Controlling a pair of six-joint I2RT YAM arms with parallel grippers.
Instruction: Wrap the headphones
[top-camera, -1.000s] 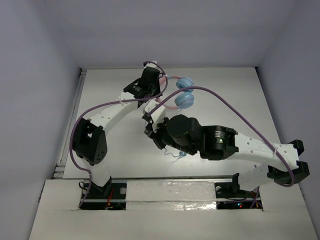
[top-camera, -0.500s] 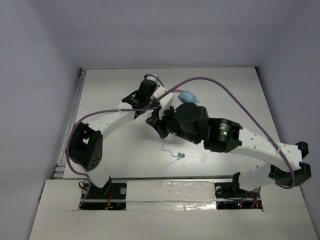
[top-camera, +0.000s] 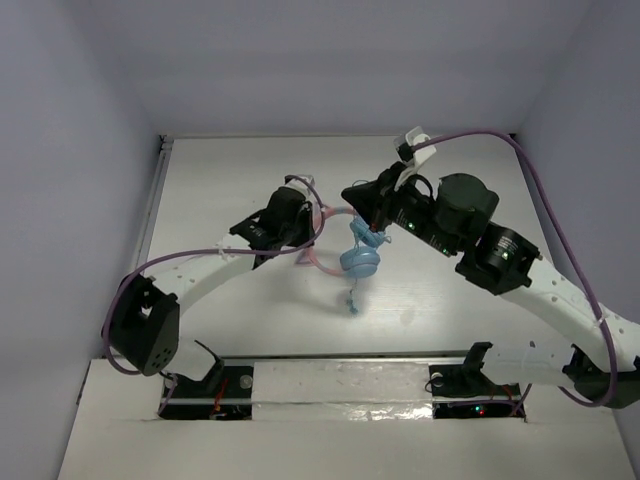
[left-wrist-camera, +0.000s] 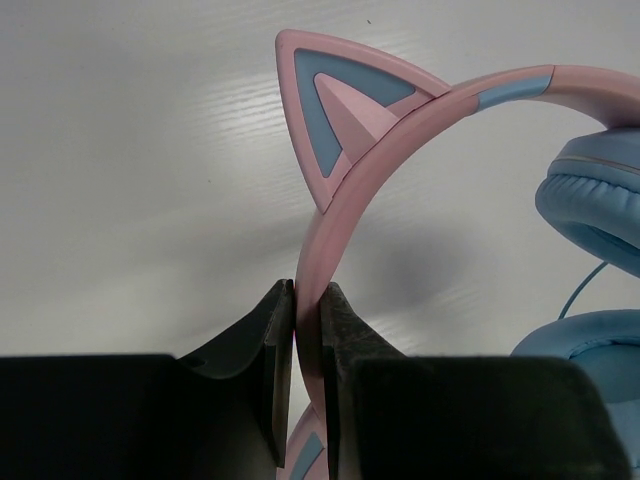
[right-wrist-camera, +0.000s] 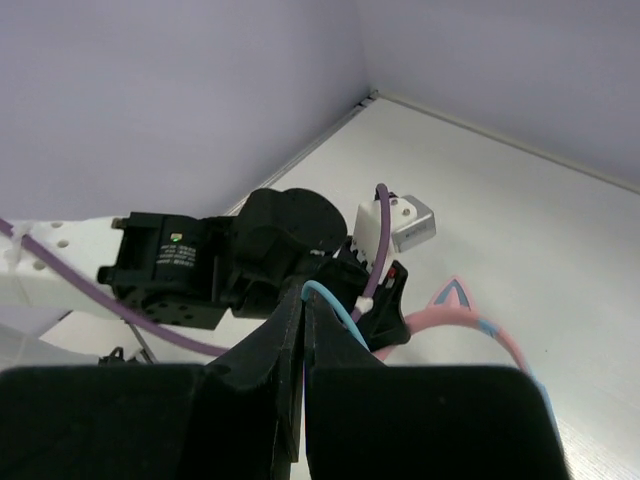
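The headphones have a pink cat-ear headband and light blue ear cups. My left gripper is shut on the headband, below the cat ear. In the top view it holds the headphones near the table's middle, with the ear cups to its right. My right gripper is shut on the thin light blue cord, which loops out of the jaws. In the top view my right gripper is just above the cups. The cord trails down to its plug end on the table.
The white table is walled at the back and sides. Thick purple arm cables arch over both arms. In the right wrist view the left arm's black wrist is close in front of my right gripper.
My left gripper carried the headphones from the back of the table toward the middle. My right gripper moved from the near side up and back over the ear cups, shut on the cord.
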